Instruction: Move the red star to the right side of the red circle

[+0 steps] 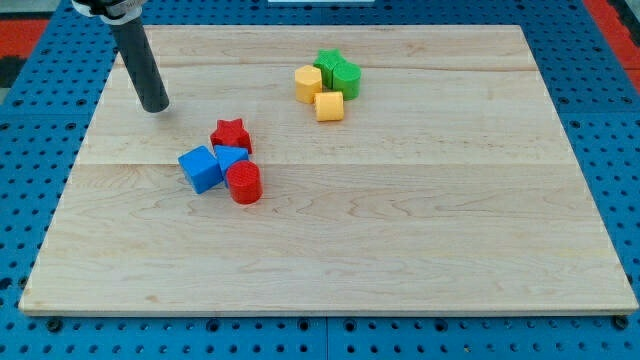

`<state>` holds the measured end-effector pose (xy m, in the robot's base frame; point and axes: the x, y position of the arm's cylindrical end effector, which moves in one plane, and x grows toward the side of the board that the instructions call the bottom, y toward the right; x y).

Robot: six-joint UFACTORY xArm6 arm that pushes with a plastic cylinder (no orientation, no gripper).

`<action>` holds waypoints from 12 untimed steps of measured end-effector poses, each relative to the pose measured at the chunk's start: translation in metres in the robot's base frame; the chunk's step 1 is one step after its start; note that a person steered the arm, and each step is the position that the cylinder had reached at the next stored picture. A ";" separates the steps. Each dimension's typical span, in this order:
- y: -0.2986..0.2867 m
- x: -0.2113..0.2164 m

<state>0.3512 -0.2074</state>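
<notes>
The tip (156, 107), a plain rod end effector with nothing to grip, stands toward the view's left of the red star (231, 134) and should sweep it past the blue blocks (210, 166) to the view's right of the red circle (243, 184).

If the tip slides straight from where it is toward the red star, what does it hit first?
My tip sits to the view's upper left of the red star. The board between looks bare, so the star is likely first contact, ahead of the red circle.
</notes>
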 end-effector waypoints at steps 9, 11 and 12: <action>0.155 0.077; 0.158 0.077; 0.160 0.077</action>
<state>0.4278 -0.0476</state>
